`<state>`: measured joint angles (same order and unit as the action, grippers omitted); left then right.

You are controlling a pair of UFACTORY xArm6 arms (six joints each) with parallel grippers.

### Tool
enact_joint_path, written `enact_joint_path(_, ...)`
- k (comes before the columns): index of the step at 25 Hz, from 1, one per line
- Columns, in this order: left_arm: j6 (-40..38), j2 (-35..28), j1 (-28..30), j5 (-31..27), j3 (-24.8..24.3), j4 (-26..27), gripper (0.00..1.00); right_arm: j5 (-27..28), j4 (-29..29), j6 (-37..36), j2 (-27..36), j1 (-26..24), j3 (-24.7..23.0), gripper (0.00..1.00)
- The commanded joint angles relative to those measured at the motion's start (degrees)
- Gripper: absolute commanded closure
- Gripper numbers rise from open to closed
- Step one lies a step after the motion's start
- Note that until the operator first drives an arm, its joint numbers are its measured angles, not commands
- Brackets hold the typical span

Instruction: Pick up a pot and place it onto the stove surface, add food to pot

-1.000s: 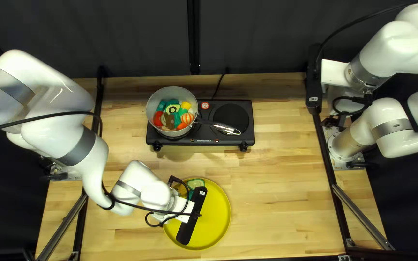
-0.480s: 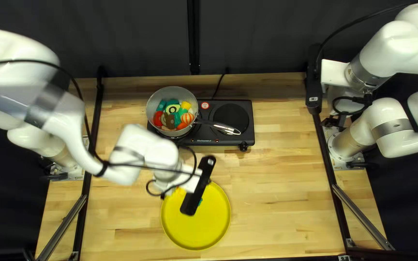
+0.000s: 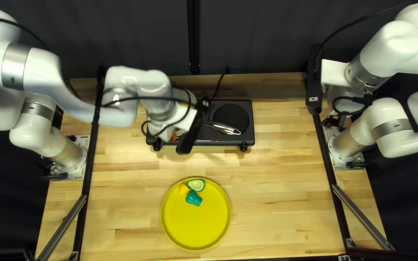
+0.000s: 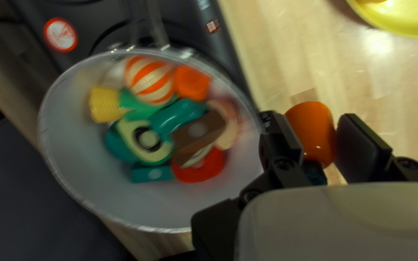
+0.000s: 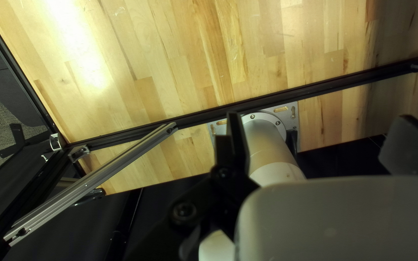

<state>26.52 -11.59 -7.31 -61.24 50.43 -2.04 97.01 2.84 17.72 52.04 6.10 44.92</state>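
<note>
- Left tool [image 3: 192, 127] gripped an orange food piece [image 4: 311, 130] near the pot's [image 4: 81, 159] rim.
- Right tool [image 3: 314, 87] stood wide.
- The pot, holding food [image 4: 149, 81], sat on the stove [image 3: 244, 138].
- Wooden tabletop [image 3: 276, 193] carried a yellow plate [image 3: 194, 232].
- Dark curtain [image 3: 257, 38] hung behind.

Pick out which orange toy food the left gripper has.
The plain orange piece pinched between the left gripper's fingers; the other plain orange piece and the orange-striped ball lie inside the pot.

There's a dark curtain [image 3: 267, 38] behind the wooden table [image 3: 276, 203], slanting metal bars [image 3: 363, 217] either side, grey carpet [image 5: 1, 108] beyond.
</note>
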Motion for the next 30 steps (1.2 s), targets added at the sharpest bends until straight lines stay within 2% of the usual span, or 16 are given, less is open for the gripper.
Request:
enact_joint_path(1,2.07,3.28,-4.51,-0.59,2.99,-1.13,1.00,0.00,0.00,0.00,0.00,0.00,0.00,0.00)
enact_joint_path(7,2.21,3.93,-7.14,-1.61,3.71,-2.42,1.00,0.00,0.00,0.00,0.00,0.00,0.00,0.00)
enact_joint_path(18,0.83,3.41,-7.00,-1.59,2.90,-3.07,1.00,0.00,0.00,0.00,0.00,0.00,0.00,0.00)
enact_joint_path(19,0.83,3.41,-7.00,-1.59,2.90,-3.07,0.19,0.00,0.00,0.00,0.00,0.00,0.00,0.00)
enact_joint_path(20,0.83,3.41,-7.00,-1.59,2.90,-3.07,0.00,0.00,0.00,0.00,0.00,0.00,0.00,0.00)
enact_joint_path(30,0.83,3.41,-7.00,-1.59,2.90,-3.07,0.00,0.00,0.00,0.00,0.00,0.00,0.00,0.00)
